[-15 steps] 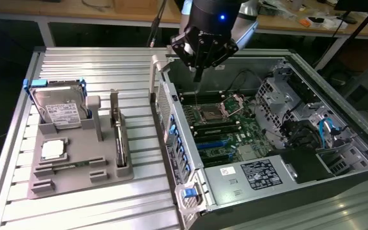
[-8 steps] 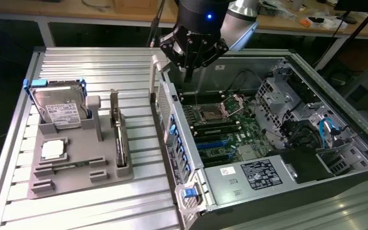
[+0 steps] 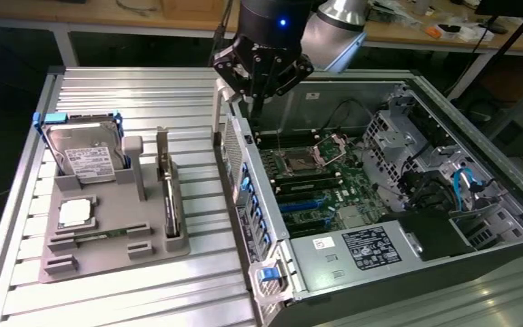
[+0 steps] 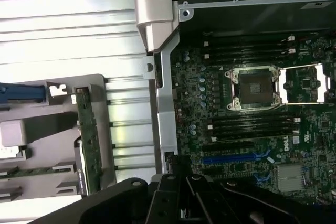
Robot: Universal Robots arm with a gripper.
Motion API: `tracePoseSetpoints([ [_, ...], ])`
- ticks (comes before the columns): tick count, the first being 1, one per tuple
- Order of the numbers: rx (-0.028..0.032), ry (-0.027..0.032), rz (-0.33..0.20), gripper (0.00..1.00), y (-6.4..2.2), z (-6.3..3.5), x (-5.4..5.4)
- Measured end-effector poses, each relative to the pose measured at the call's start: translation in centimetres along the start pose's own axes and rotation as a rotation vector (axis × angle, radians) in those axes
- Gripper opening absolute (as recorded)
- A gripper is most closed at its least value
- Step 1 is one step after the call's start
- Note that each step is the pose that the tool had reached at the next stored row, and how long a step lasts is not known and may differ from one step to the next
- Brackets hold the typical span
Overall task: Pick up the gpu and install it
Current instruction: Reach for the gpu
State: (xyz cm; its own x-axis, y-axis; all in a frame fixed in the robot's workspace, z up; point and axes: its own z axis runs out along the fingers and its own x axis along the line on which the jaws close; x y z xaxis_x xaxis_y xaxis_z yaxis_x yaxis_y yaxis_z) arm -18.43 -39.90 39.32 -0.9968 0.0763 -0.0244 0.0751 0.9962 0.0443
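**Claw (image 3: 253,109) shut and empty over the case wall, graphics card (image 3: 169,187) in its stand**

The claw hangs with its fingers pressed together and nothing between them. It is above the side wall of the open computer case (image 3: 243,170), near the case's far corner. The graphics card stands on its long edge in a slot of the grey stand (image 3: 107,255) on the slatted metal table (image 3: 125,95). It is well apart from the claw and near the case, on the exterior view's left. The same stand holds a hard drive (image 3: 86,160) in a blue frame and a square silver chip (image 3: 76,213). In the wrist view the graphics card (image 4: 89,140) runs alongside the case wall, with the claw (image 4: 177,165) over that wall's edge. Inside the case lie the motherboard (image 4: 210,119) and its processor socket (image 4: 255,87), lid swung open.
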Motion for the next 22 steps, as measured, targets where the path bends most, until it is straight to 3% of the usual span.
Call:
tracePoseSetpoints([
  [22,-0.0001,-0.0001,0.0,0.11,-0.49,-0.13,6.4],
])
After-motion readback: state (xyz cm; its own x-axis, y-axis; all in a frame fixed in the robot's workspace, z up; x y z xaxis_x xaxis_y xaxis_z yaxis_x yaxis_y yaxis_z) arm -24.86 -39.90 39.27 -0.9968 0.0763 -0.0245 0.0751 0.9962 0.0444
